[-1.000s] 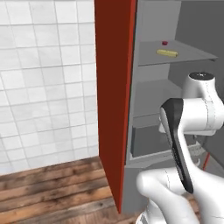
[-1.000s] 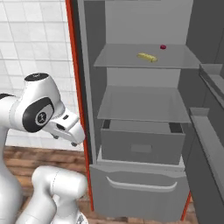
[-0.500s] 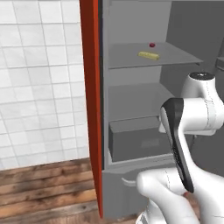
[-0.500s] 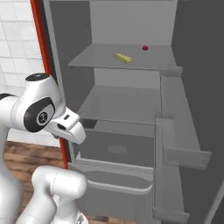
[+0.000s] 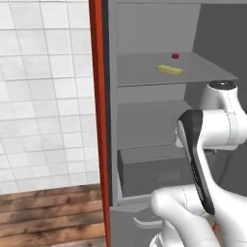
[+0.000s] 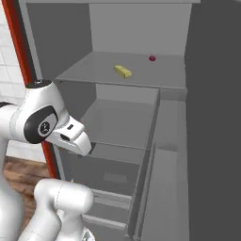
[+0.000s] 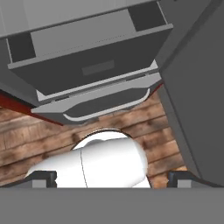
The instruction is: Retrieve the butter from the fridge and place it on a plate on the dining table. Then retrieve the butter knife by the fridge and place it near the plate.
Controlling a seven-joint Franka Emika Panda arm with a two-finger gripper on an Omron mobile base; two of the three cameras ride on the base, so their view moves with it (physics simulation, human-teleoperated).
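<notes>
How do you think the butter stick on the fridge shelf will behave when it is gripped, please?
The butter looks small and blocky, so probably light and unlikely to roll. Lying flat on the smooth shelf, it may slide if nudged. The round red item nearby could roll if bumped.

The fridge (image 5: pixel 159 120) runs past the frame at the top, bottom and right in both base views — its top, its foot and most of its open door (image 6: pixel 216 122) are cut off. In the left base view the white arm (image 5: pixel 212 130) covers the right end of the lower shelf and drawer (image 5: pixel 149 169) below the butter (image 5: pixel 170 70). The red thing (image 5: pixel 175 55) behind the butter is too small to tell what it is. In the hand view the fingertips (image 7: pixel 46 177) show above the grey gripper body — just two dark stubs, set wide apart. The drawer's far corners there stay in the frame.
</notes>
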